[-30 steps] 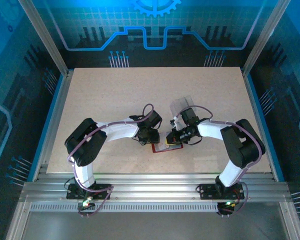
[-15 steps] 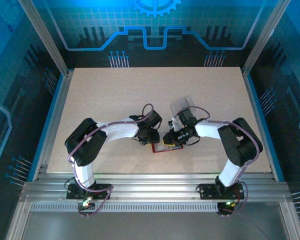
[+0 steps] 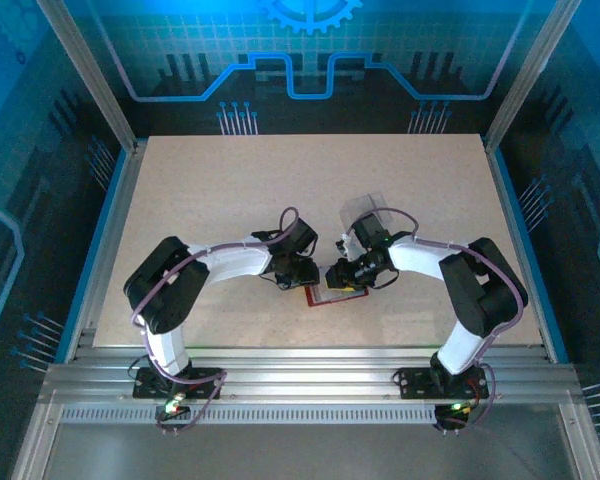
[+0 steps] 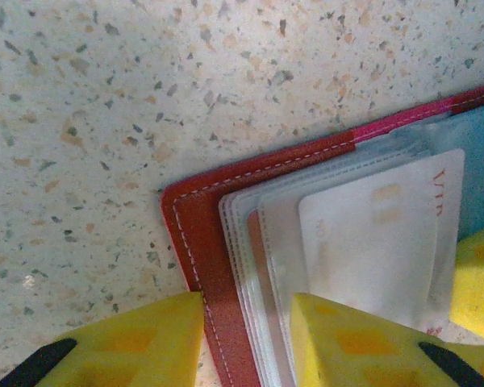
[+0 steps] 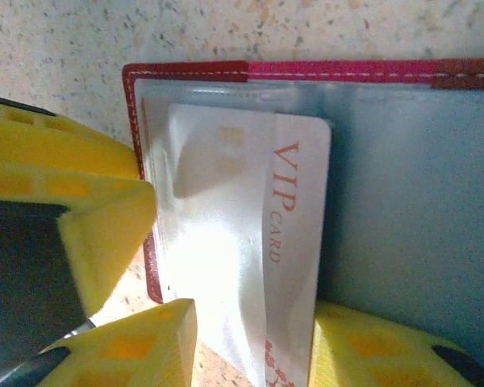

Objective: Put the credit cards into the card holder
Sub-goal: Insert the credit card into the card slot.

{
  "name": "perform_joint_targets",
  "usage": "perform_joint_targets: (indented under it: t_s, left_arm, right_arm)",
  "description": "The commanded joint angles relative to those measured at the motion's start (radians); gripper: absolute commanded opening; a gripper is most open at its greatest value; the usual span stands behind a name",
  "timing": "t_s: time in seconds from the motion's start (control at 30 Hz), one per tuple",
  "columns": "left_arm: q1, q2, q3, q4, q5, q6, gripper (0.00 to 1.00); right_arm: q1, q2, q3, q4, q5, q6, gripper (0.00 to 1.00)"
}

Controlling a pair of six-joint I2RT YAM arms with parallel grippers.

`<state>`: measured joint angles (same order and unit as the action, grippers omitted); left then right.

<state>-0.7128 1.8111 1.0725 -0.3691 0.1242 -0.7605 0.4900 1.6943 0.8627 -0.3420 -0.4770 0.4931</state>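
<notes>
The dark-red card holder (image 3: 332,298) lies open and flat on the table between both arms. A white credit card (image 5: 298,201) printed "VIP CARD" sits partly inside a clear pocket of the card holder (image 5: 185,71), its right edge sticking out. My right gripper (image 5: 254,339) is open, with its yellow fingers standing either side of that card. My left gripper (image 4: 246,322) is open over the card holder's (image 4: 194,234) left edge, one finger at the red border and the other on the pockets beside the card (image 4: 371,242). In the top view the left gripper (image 3: 302,277) and right gripper (image 3: 337,277) nearly meet.
A clear plastic box or tray lies on the speckled table (image 3: 200,180) just behind the right wrist. The left gripper's yellow fingers (image 5: 81,201) crowd the holder's left side. Metal frame posts and blue walls ring the table.
The right gripper has opened and let go of the white card, which stays in the pocket. It has otherwise stayed in place. The left gripper stays on the holder's edge.
</notes>
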Motion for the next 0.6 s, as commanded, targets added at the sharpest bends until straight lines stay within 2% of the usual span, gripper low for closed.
perform_joint_targets:
  t_s: [0.0,0.37,0.57]
  left_arm:
    - [0.014,-0.044,-0.02,0.016,0.056,-0.011,0.36]
    - [0.029,-0.086,-0.039,0.037,0.085,-0.027,0.35]
    - [0.03,-0.065,-0.041,0.045,0.09,-0.026,0.29]
  right_arm:
    - [0.015,-0.022,0.047,-0.074,0.045,-0.025,0.41]
    - [0.033,-0.005,0.074,-0.086,0.052,-0.033,0.41]
    - [0.035,0.022,0.085,-0.081,0.061,-0.031,0.38]
